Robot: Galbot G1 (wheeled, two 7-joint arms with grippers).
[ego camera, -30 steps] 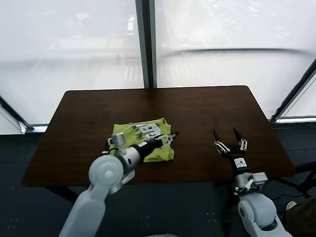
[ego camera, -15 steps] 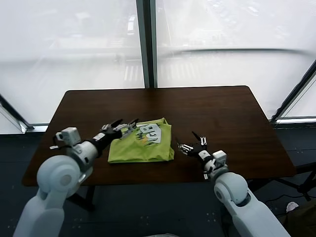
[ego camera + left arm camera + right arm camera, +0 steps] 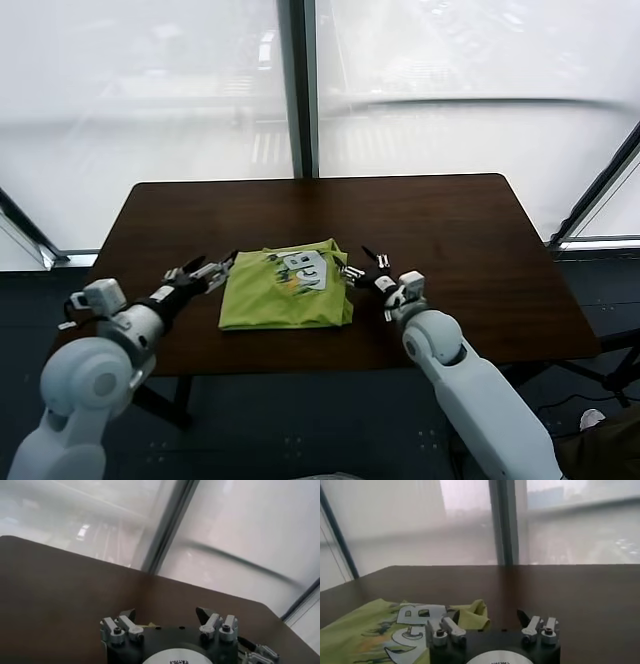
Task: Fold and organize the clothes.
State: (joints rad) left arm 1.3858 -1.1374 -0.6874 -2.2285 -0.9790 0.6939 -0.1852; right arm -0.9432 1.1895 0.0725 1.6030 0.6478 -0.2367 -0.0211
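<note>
A lime-green short-sleeved T-shirt (image 3: pixel 287 293) of thin soft fabric lies folded into a rough square on a dark brown wooden table (image 3: pixel 450 240), its white-grey print facing up at the far right corner of the bundle. The shirt sits near the table's front edge, a little left of centre, with the grey window mullion (image 3: pixel 300 90) standing behind the table's far edge and pale glazed panels to either side of it.

The left gripper (image 3: pixel 205 268) hangs just beside the shirt's left edge, its dark fingers spread apart and holding nothing; no clear gap of bare tabletop shows between them and the cloth. The right gripper (image 3: pixel 364 268) sits just beside the shirt's right edge, level with the printed corner, its fingers also parted and clasping nothing. Whether its tips touch the fabric cannot be told.

From the right wrist camera, the shirt (image 3: pixel 385 630) spreads out close ahead of the gripper, the print's large letters plain and a loose fold of green standing up beside them. The left wrist camera shows mostly bare tabletop (image 3: pixel 60 590) beyond its own fingers.
</note>
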